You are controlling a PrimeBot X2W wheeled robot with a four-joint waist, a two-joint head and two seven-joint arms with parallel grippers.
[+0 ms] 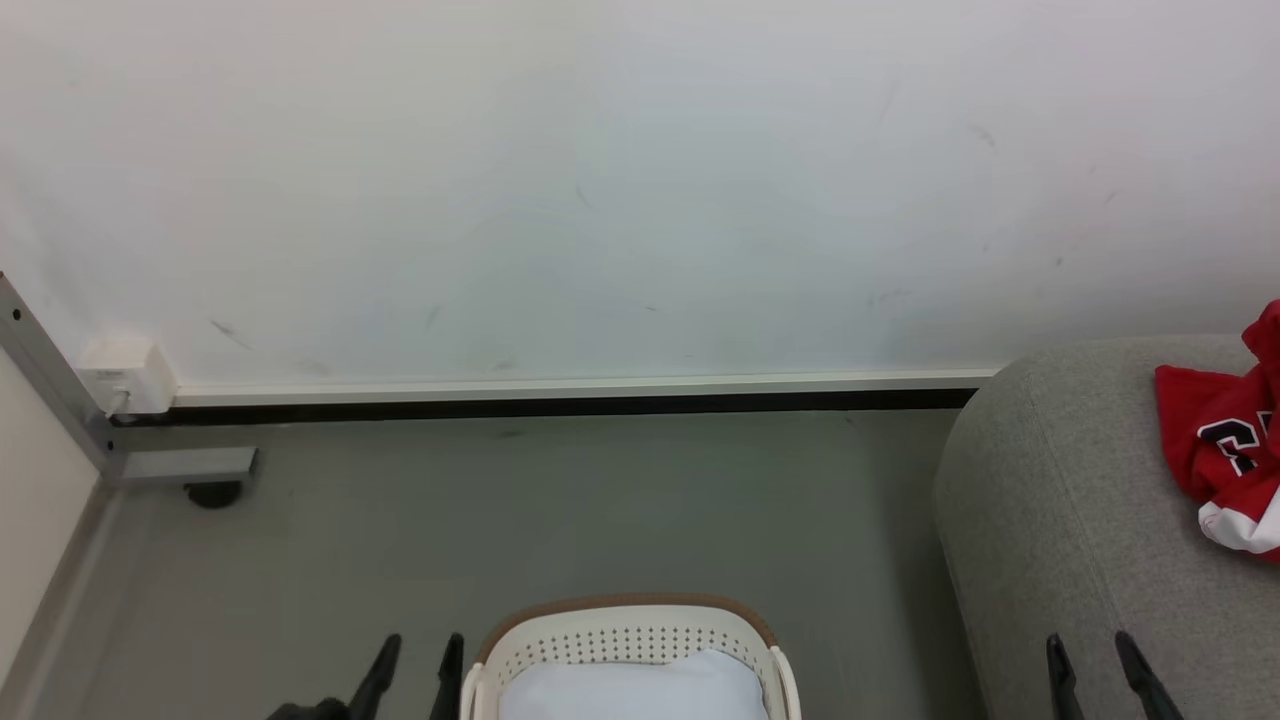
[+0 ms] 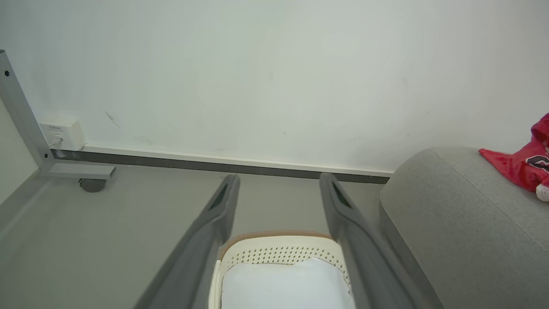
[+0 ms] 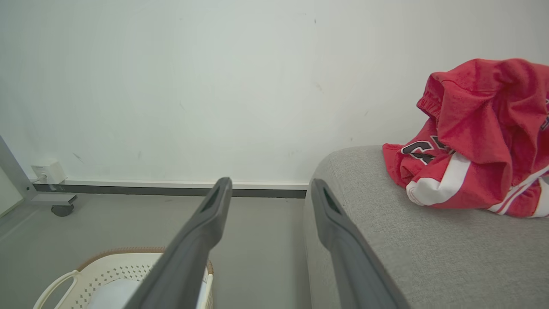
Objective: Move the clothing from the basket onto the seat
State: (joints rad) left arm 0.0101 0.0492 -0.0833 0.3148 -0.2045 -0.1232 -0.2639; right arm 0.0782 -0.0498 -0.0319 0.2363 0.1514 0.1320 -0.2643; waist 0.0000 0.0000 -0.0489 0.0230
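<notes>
You are looking down at a grey floor (image 1: pixel 620 510) that meets a white wall (image 1: pixel 620 180). The cream-white laundry basket (image 1: pixel 625 606) stands on the floor at the bottom centre of the head view. Its brown rim is towards the wall, and it sits near the left side of the seat (image 1: pixel 1050 500) without touching it. Inside the basket lies something pale and smooth (image 1: pixel 635 690), perhaps a liner or a light cloth; you cannot tell which from here.

The red jerseys (image 1: pixel 1215 430) lie in a crumpled heap on top of the grey seat, towards its wall-side edge and away from its rounded left corner. White striped trim and black letters show in the folds.

Your left gripper (image 1: pixel 420 655) hangs just beside the basket's left rim, with its two dark fingers spread wide and nothing between them. Your right gripper (image 1: pixel 1088 660) hangs over the seat's near left edge, also spread wide and empty, well apart from the jerseys.

At the far left, a grey metal frame leg (image 1: pixel 50 385) on a castor stands by a white socket box (image 1: pixel 125 375) at the foot of the wall.
</notes>
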